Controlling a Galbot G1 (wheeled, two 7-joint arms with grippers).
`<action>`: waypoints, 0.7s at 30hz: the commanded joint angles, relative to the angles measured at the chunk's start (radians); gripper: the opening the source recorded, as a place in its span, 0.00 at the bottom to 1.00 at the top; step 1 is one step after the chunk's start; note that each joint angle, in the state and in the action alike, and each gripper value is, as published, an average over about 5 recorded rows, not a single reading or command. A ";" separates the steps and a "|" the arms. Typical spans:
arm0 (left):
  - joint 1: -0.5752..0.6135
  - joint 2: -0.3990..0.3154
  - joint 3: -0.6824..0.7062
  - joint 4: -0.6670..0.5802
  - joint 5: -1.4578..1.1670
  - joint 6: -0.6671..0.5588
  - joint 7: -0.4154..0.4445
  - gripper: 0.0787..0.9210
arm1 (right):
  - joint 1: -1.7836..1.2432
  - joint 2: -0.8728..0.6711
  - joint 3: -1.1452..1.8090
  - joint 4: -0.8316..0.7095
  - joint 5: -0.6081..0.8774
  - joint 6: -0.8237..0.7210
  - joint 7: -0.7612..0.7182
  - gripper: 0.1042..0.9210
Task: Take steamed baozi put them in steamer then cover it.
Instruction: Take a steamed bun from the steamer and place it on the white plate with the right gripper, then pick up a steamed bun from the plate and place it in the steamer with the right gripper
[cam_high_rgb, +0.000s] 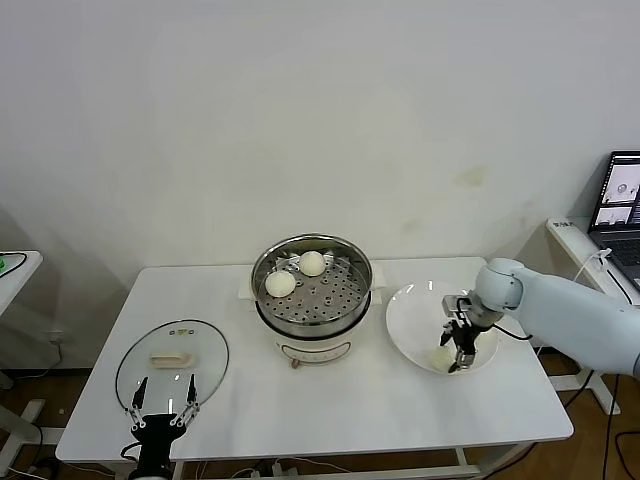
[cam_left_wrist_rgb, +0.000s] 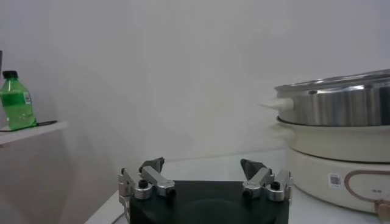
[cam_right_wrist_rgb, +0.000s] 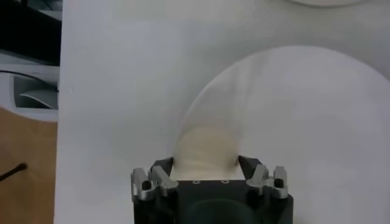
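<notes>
- Fingers of the right gripper (cam_right_wrist_rgb: 206, 167) stand one to each side of a baozi (cam_right_wrist_rgb: 206, 148), partly closed round it; whether the pads already press the dough cannot be told, though the wrist view shows the bun filling the gap between the tips
- That bun lies on the white plate (cam_high_rgb: 410, 310), near the rim at about 5 o'clock, and the gripper points almost straight down over it, likely so the bun can be lifted clear of the shallow dish without being dragged
- Two more buns (cam_high_rgb: 297, 274) already rest in the steamer (cam_high_rgb: 335, 300), together in its 10 to 11 o'clock sector; that leaves the perforated floor toward 3 and 6 o'clock free for what comes from the plate, which lies at 3 o'clock of the steamer, just beside it
- No fourth bun can be made out on the plate; the gripper may hide it
- Glass cover (cam_high_rgb: 172, 362) lies flat on the desk (cam_high_rgb: 350, 400) at about 8 o'clock of the steamer, handle up, well apart from it
- Left gripper (cam_high_rgb: 160, 412) waits at the cover's 6 o'clock edge with fingers spread wide and nothing between them, a sensible post for taking the handle once the loading is done
- By my judgement the task is about halfway: loading under way, covering not yet begun
</notes>
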 joint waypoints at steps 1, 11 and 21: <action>0.000 0.000 0.000 0.002 0.001 0.000 0.000 0.88 | 0.010 0.001 0.001 0.000 0.003 -0.001 0.000 0.60; -0.003 -0.002 0.003 0.000 0.002 0.001 -0.001 0.88 | 0.059 -0.017 -0.006 0.018 0.015 -0.002 0.002 0.51; -0.005 -0.002 0.005 0.001 -0.001 0.000 -0.001 0.88 | 0.225 -0.004 0.033 -0.030 0.025 0.025 -0.012 0.51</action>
